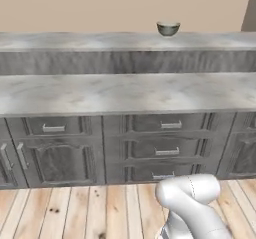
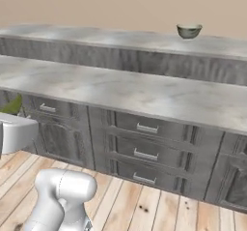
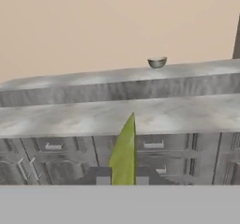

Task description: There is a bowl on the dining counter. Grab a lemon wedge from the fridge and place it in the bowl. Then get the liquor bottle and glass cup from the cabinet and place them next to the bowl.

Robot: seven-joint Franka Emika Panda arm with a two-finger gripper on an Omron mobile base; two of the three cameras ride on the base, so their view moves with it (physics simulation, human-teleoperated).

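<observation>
my gripper (image 3: 122, 176) is clamped on the lemon wedge (image 3: 124, 148), held upright so it won't slip; the bowl (image 3: 157, 62) sits far off on the dining counter (image 3: 117, 75), awaiting it.

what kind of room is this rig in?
Most likely a kitchen, rendered: a long marbled dining counter with a bowl on it, a lower island fronted by grey drawer units, and a pale wood plank floor.
</observation>
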